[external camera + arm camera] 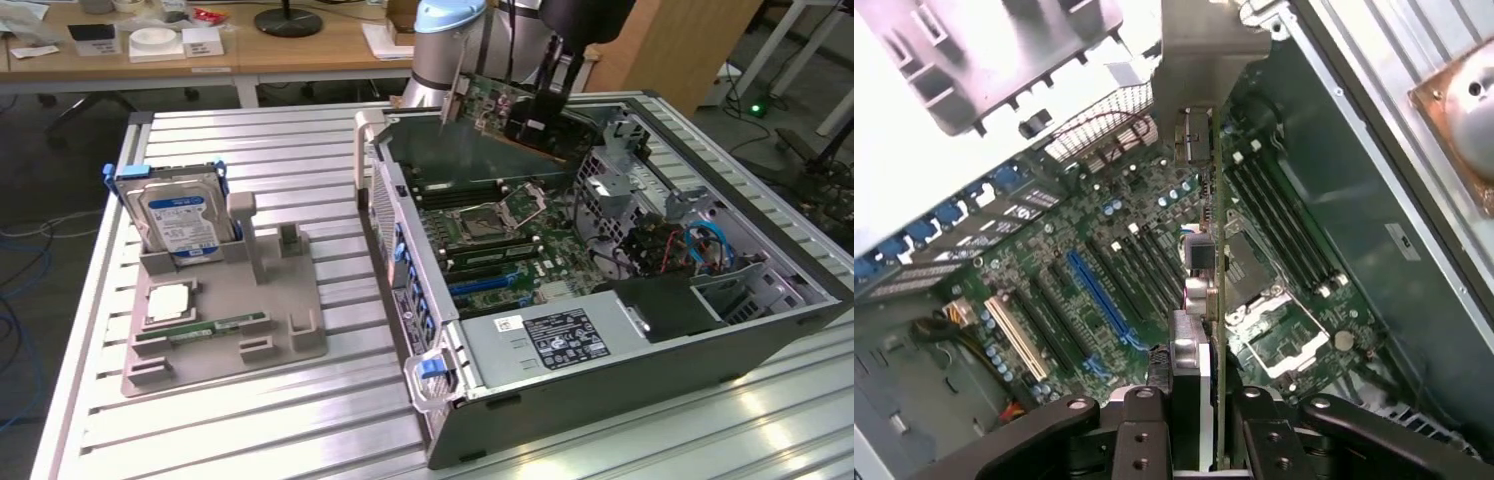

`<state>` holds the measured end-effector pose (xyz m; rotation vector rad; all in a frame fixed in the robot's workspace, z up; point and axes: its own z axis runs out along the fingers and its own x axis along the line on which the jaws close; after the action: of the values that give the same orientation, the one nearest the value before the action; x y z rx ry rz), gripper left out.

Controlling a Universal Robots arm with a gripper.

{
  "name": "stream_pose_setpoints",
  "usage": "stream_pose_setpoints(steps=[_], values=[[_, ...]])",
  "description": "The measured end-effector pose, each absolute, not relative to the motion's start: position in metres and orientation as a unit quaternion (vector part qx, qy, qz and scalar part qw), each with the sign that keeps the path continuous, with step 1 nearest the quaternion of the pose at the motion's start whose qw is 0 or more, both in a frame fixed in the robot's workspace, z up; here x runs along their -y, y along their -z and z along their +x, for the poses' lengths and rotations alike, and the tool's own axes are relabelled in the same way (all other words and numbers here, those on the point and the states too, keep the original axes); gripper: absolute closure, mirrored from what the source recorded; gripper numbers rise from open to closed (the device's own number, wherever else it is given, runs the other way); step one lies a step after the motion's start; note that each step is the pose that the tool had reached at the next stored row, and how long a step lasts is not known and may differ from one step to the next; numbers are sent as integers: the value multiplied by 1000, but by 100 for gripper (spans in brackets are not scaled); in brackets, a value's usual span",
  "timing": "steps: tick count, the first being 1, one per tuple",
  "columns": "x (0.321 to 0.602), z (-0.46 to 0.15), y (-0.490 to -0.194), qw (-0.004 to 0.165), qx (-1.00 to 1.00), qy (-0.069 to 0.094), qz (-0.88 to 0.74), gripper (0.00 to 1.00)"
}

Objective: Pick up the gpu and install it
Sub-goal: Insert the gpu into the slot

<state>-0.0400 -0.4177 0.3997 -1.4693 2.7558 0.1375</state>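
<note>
The gpu (507, 108), a thin dark green card with a silvery end bracket, hangs tilted above the back end of the open computer case (747, 330). My gripper (550, 108) is shut on its upper edge. In the wrist view the gpu (1217, 250) is seen edge-on between my fingers (1154, 430), its bracket (1204, 60) pointing toward the case's rear wall. Below it lies the motherboard, with a blue slot (1099, 295), several dark slots and the processor socket (1274, 320). The card is clear of the board and touches no slot.
On the exterior view's left a grey holder (267, 330) carries an upright hard drive (180, 220), a memory stick (214, 327) and a square chip (170, 300). The power supply (561, 335) and cables (694, 245) fill the case's near end. Desks stand behind the table.
</note>
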Motion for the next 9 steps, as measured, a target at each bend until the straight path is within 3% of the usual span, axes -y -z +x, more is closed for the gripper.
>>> stream_pose_setpoints(steps=[9], values=[[418,-40,-397,19,-846,-37,-531,72]])
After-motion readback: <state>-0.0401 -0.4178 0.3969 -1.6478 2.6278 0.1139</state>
